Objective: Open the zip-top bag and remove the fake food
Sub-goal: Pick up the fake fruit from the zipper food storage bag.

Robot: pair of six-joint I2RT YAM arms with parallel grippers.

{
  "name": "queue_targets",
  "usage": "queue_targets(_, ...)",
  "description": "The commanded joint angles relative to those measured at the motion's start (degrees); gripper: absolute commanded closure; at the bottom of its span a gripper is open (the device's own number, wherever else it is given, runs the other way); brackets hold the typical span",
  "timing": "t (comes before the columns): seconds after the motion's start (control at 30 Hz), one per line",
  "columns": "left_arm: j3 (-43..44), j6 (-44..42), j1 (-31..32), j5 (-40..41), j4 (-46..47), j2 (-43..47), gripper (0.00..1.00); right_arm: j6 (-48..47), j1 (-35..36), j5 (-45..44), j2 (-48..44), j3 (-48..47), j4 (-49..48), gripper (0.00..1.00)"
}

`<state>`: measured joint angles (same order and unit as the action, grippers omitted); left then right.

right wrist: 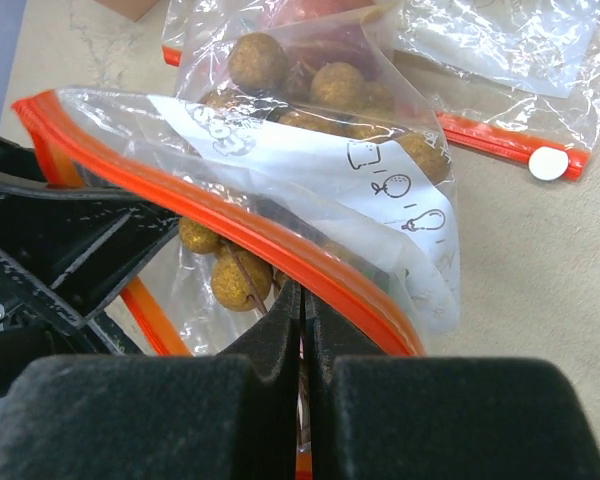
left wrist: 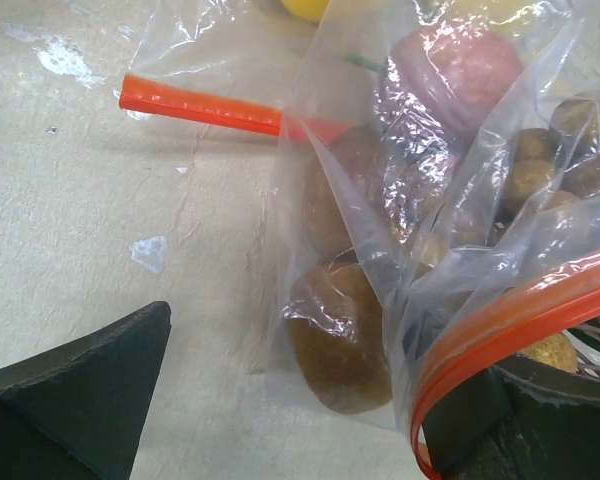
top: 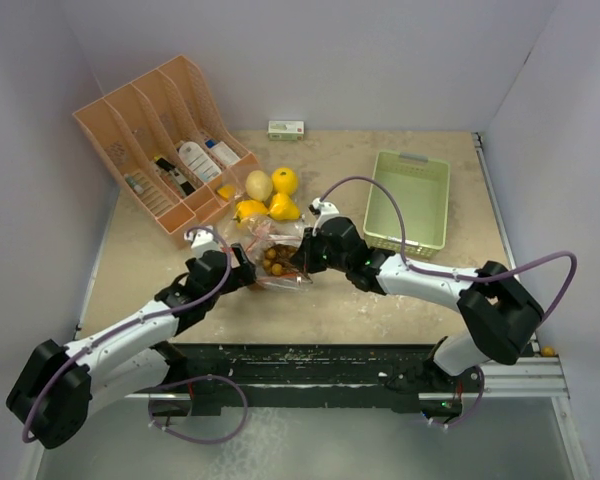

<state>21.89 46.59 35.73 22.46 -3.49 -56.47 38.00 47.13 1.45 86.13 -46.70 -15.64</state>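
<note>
**benchrat:** Top external view has the zip-top bag [top: 276, 258] on the tabletop [top: 340, 160], right between the two arms. Which one makes the next move, you reckon?

**yamfan:** Left, I'd say. The right tool [right wrist: 302, 312] is clenched tight inside the bag's open mouth at the right end of the bag, at the fake food's thin stems. The left tool [left wrist: 320, 360] is released, fingers [left wrist: 80, 400] spread wide. It sits at the bag's left end with the mouth edge lying just over one finger.

**benchrat:** And the fake food [right wrist: 258, 62]?

**yamfan:** Plenty of it is inside the bag: brown lumps [left wrist: 342, 340] and a pinkish one [left wrist: 460, 65], piled from the left end toward the bag's far end. A few yellow pieces [top: 284, 181] sit loose just beyond the bag, so those look sorted.

**benchrat:** Which way does the mouth run?

**yamfan:** In the left wrist view the strip cuts diagonally across one finger of the left tool, and the lumps lie straight ahead past it. My guess is the left tool either bites the near lip and pulls away from the right tool, or goes straight in for the nearest brown lump. Can't tell how wide the mouth gapes, the film's too crumpled.
</note>
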Motion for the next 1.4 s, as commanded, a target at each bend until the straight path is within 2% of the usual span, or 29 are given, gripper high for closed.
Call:
queue_targets(0.0, -0.96, 1.38, -0.39, -0.04, -1.6, 7.97, 0.01, 0.86, -0.55, 0.23, -0.54, -0.09, -3.49, 1.0)
queue_targets(0.1, 2.81, -1.67, -0.97, -1.93, -4.27, 11.46, 0.01, 0.74, -0.64, 0.16, 0.16, -0.05, -3.49, 1.0)
queue_targets(0.23, 13.37, -2.87, -1.04, -4.83, -11.42, 9.86, 0.01, 0.88, -0.64, 0.59, 1.51, 0.1, -3.93, 1.0)
queue_targets(0.53, 21.35, -6.33, -1.03, -7.28, -16.98, 13.06, 0.01, 0.98, -0.64, 0.96, 2.28, 0.55, -4.74, 1.0)
queue_targets(0.67, 19.48, -4.59, -1.03, -4.04, -18.16, 9.31, 0.01, 1.23, -0.64, 1.51, 2.71, 0.49, -5.51, 1.0)
queue_targets(0.83, 10.01, 0.83, -1.14, -5.8, -11.8, 6.04, 0.02, 1.12, -0.64, 1.54, 2.44, 0.61, -5.39, 1.0)
queue_targets(1.0, 6.28, 2.02, -1.3, -6.23, -7.14, 2.13, 0.02, 1.1, -0.63, 1.5, 2.19, 0.83, -5.25, 1.0)
queue_targets(1.13, 4.25, 3.27, -2.37, -10.69, -0.48, -3.95, 0.02, 1.88, -0.68, 2.77, 2.76, 0.06, -6.01, 1.0)
queue_targets(1.23, 4.53, 4.09, -3.66, -13.68, 0.48, -8.02, 0.03, 1.84, -0.73, 3.58, 3.0, -1.19, -5.94, 1.0)
queue_targets(1.3, 4.57, 3.77, -4.7, -14.1, -0.88, -6.3, 0.02, 1.34, -0.73, 3.35, 3.14, -2.09, -4.95, 1.0)
queue_targets(1.37, 5.08, 2.44, -5.43, -13.71, -3.31, -0.75, 0.0, 0.68, -0.81, 3.21, 3.53, -3.16, -4.03, 1.0)
